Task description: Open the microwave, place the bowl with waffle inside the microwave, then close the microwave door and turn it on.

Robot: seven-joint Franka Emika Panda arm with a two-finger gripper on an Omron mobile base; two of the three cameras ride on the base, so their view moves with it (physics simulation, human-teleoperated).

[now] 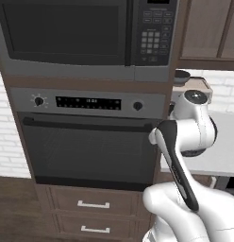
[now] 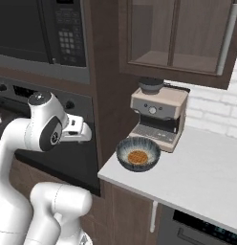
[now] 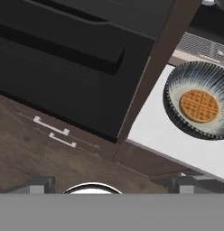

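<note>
The microwave (image 1: pixel 86 33) sits high in the wall column, and its black glass door (image 1: pixel 62 30) is closed beside the keypad (image 1: pixel 154 40). It also shows in the right base view as the microwave (image 2: pixel 39 28). A speckled blue-grey bowl (image 2: pixel 125 152) stands on the counter near its left corner, with the orange-brown waffle (image 2: pixel 138 156) lying flat in it. In the hand view the bowl (image 3: pixel 175 97) and the waffle (image 3: pixel 199 105) are at the upper right. My gripper (image 3: pixel 111 186) is open and empty. It hangs in front of the oven, left of the bowl and apart from it.
A black oven (image 1: pixel 90 146) with a long bar handle fills the column under the microwave, above two drawers (image 1: pixel 93 204). A coffee machine (image 2: pixel 158 115) with a dark cup (image 2: pixel 151 85) on top stands just behind the bowl. The grey counter (image 2: pixel 201 177) stretches right under glass-front cabinets (image 2: pixel 182 33).
</note>
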